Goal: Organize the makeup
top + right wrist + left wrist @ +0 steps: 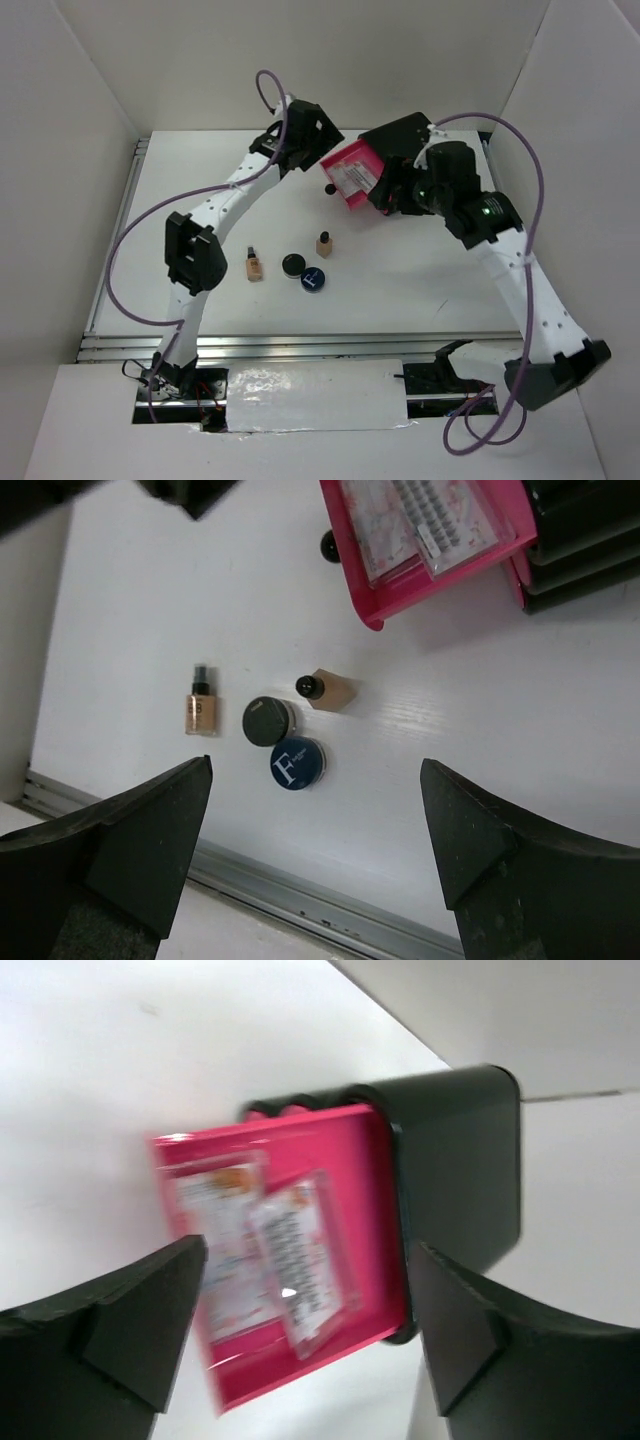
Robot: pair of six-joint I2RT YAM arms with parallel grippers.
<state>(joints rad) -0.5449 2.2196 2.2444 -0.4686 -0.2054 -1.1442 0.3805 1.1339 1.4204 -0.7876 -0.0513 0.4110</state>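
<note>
The pink drawer (pixel 352 177) stands pulled out of the black box (pixel 400 135), and two pinkish-white sachets (pixel 218 1230) (pixel 300 1260) lie flat in it, also seen from the right wrist as sachets (pixel 385 520) (pixel 455 515). My left gripper (pixel 309 1250) hovers open above the drawer with nothing between its fingers. My right gripper (pixel 316 770) is open and empty, high over the table just right of the drawer. On the table lie a tan bottle (pixel 200 708), a second tan bottle (pixel 330 689), a black compact (pixel 267 721) and a dark-blue compact (pixel 297 763).
The black box (pixel 460 1160) sits at the back of the table, with further drawers (pixel 580 550) below the open one. A black-capped item stands on the table, partly hidden by the drawer front. A metal rail (pixel 300 900) runs along the table's near edge. White walls enclose the table.
</note>
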